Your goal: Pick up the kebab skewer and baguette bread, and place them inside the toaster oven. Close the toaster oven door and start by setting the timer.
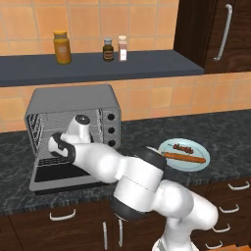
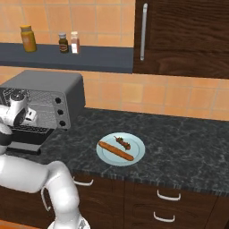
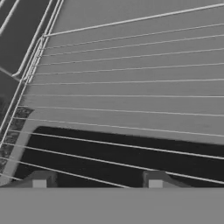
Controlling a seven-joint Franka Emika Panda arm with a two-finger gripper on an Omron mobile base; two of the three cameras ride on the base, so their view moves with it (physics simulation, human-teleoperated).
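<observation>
Dark speckled stone counter (image 2: 179, 147) runs under an orange tiled wall, with dark wood drawers below and a dark cabinet with a long metal handle (image 2: 143, 32) above. On the grey shelf (image 1: 98, 68) stand a yellow jar (image 1: 62, 47), a small dark bottle (image 1: 108, 50) and a pale shaker (image 1: 122, 48); their labels are too small to read, and no other writing can be made out.

At the left of the counter sits the toaster oven (image 1: 73, 100), its toaster oven door (image 1: 59, 179) dropped flat toward the front, wire racks (image 3: 131, 87) bare. Three dark knobs (image 1: 111, 130) line its right panel.

At the oven's open mouth is the gripper (image 3: 97, 180), aimed inward over the lowered door. In the hand view its two fingertips (image 3: 39, 179) stand apart with only rack wires and the dark door glass between them; nothing is held or touched that can be seen.

Well to the right, a pale blue plate (image 2: 137, 154) lies on the counter. The baguette bread (image 2: 115, 150) lies across it, with the kebab skewer (image 2: 122, 142) just beside it on the wall side; whether they touch cannot be told.
</observation>
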